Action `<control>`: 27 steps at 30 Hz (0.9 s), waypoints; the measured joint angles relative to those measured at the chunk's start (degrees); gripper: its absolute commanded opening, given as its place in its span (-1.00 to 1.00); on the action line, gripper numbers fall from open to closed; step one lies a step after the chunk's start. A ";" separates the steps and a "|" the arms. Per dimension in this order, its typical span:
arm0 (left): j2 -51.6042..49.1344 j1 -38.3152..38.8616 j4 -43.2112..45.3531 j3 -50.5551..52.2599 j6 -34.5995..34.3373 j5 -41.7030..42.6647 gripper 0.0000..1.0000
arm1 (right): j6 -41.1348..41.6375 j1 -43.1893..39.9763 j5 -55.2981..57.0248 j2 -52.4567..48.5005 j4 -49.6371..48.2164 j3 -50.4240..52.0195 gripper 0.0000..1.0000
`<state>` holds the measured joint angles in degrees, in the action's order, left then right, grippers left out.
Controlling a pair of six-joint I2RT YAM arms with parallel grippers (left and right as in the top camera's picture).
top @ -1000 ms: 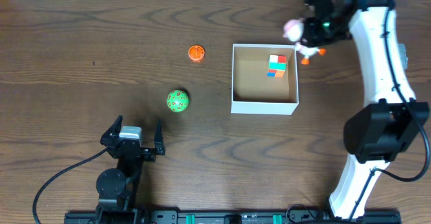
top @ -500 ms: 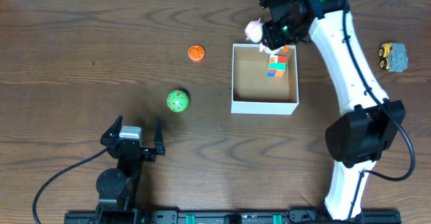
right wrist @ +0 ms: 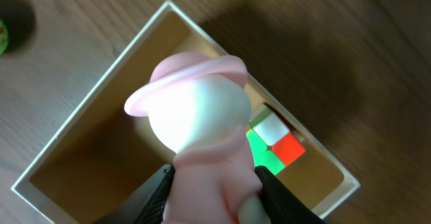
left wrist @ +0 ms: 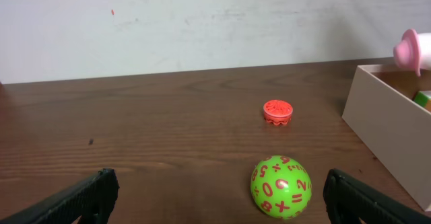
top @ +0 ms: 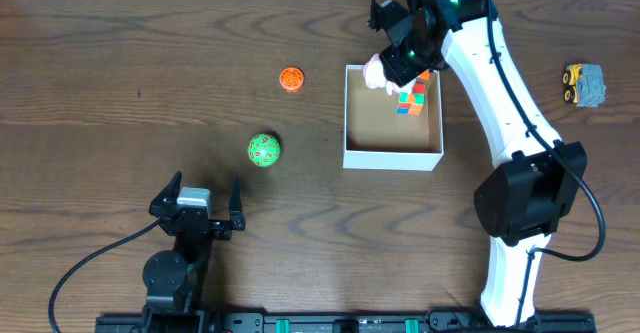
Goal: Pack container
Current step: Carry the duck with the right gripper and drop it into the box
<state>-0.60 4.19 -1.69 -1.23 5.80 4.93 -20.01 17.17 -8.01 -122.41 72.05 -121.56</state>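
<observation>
While the left gripper (top: 200,197) rests with its jaws wide apart near the worktop's near edge, as before, the overhead view shows the right arm has moved. A second ago it held the pink toy figure (top: 375,70) off the box's far right corner. The right gripper (top: 393,69), clamped on the figure, now hangs over the middle of the container's far edge. A toy truck (top: 583,84), hidden under the arm a second ago, shows by the right edge. The container has not moved. It lies right of the middle, nearer the far edge, square and shallow, with white outer walls and a brown floor. A coloured cube (top: 410,98) lies in its far right corner. The orange disc (top: 291,78) and green ball (top: 264,150) lie left of it, unmoved.

From the left wrist, the two dark fingers (left wrist: 74,200) stand far apart with the green ball (left wrist: 281,187) between them, farther out. The orange disc (left wrist: 277,112) lies beyond it. The container's pale wall (left wrist: 384,133) runs along the right, with the figure (left wrist: 412,49) above its far end.

From the right wrist, both fingers (right wrist: 151,197) press the figure's (right wrist: 195,116) body. Below it are the container's brown inside (right wrist: 101,109) and the cube (right wrist: 279,143), red, white and green.
</observation>
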 measured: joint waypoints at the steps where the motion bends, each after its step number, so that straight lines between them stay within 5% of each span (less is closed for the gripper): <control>1: 0.00 -0.02 0.00 0.00 0.00 0.02 0.96 | -0.92 0.00 -0.39 0.00 -0.02 0.02 -0.21; 27: 0.00 -0.02 0.00 0.00 0.00 0.00 0.96 | -12.02 0.00 -5.03 -0.11 -6.80 7.30 0.15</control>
<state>-0.60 4.16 -1.69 -1.23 5.80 4.93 -32.03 17.17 -13.04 -122.52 65.25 -114.26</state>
